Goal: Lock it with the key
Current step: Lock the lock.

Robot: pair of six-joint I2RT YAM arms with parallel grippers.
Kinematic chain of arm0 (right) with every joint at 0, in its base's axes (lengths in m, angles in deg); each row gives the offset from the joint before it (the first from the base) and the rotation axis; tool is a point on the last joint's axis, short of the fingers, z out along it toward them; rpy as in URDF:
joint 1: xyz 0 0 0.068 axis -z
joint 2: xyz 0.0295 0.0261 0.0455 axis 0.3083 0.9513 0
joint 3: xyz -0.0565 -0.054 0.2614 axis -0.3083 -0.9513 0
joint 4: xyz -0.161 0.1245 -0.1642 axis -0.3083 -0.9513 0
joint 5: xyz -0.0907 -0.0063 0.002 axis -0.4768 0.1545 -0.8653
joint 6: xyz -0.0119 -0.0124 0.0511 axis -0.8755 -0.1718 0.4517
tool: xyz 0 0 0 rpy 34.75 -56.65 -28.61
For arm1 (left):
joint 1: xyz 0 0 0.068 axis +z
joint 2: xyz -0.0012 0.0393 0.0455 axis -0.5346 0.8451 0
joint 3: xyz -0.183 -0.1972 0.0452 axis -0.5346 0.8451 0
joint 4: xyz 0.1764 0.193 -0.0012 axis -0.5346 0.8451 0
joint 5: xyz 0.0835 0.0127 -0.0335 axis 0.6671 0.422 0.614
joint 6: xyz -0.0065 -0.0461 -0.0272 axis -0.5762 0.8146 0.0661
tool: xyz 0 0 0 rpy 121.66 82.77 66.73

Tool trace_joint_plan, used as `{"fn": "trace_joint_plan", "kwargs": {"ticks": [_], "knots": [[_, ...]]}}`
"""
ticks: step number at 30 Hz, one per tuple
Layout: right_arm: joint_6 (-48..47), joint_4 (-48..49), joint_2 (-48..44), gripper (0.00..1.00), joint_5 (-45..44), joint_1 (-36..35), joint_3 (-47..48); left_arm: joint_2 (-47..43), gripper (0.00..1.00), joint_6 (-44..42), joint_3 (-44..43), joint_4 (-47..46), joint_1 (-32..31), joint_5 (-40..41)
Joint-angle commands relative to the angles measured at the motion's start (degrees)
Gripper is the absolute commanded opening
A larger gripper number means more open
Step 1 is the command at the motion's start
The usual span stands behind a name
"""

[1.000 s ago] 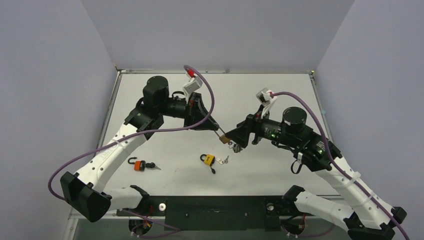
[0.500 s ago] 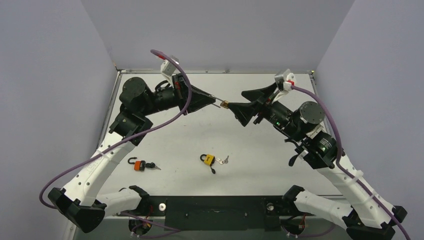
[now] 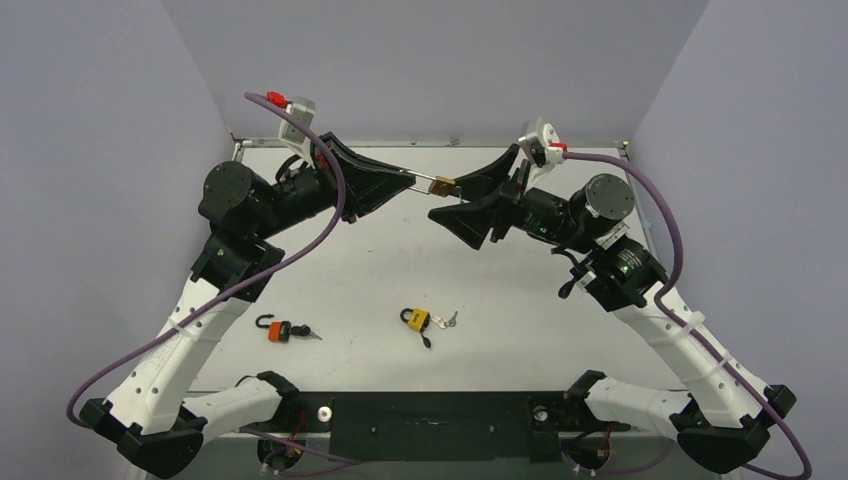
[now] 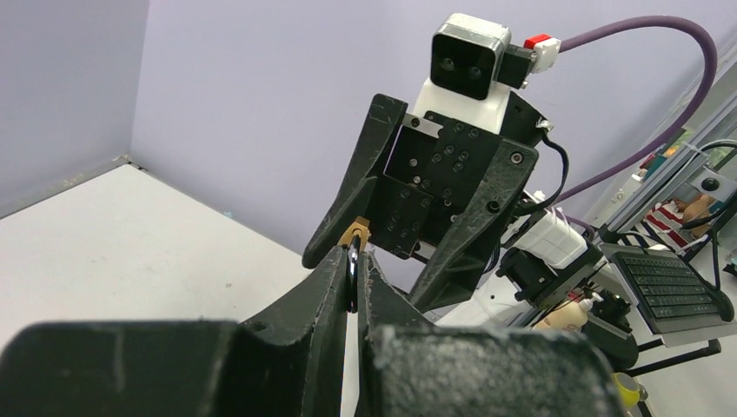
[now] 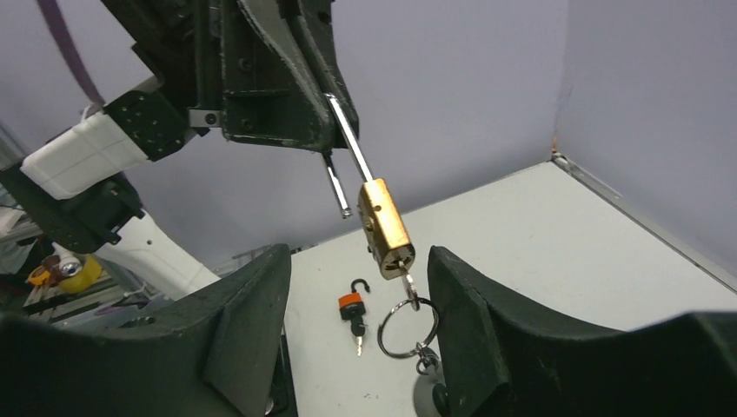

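Left gripper (image 3: 415,183): clamped tight on the shackle (image 5: 348,135) of the brass padlock (image 3: 444,185), held in the air at upper centre of the overhead view.
Right gripper (image 3: 450,200): spread wide, holding nothing, fingers (image 5: 487,321) either side of the lock body, apart from it.
Brass padlock: shackle's short leg out of the body; key (image 5: 407,280) in its lower end, key ring (image 5: 408,328) dangling.
Table (image 3: 350,260): yellow padlock (image 3: 417,320) at lower centre, orange padlock (image 3: 277,330) left of it.

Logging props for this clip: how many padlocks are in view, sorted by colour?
brass padlock: 1
yellow padlock: 1
orange padlock: 1
Total: 3
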Motion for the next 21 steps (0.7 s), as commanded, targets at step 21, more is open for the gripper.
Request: {"fn": "trace_joint_plan", "kwargs": {"ticks": [21], "knots": [[18.0,24.0,-0.5,0.26,8.6,1.8,-4.3,-1.9,0.00,3.2,-1.3,-4.6,-0.1,0.4]]}}
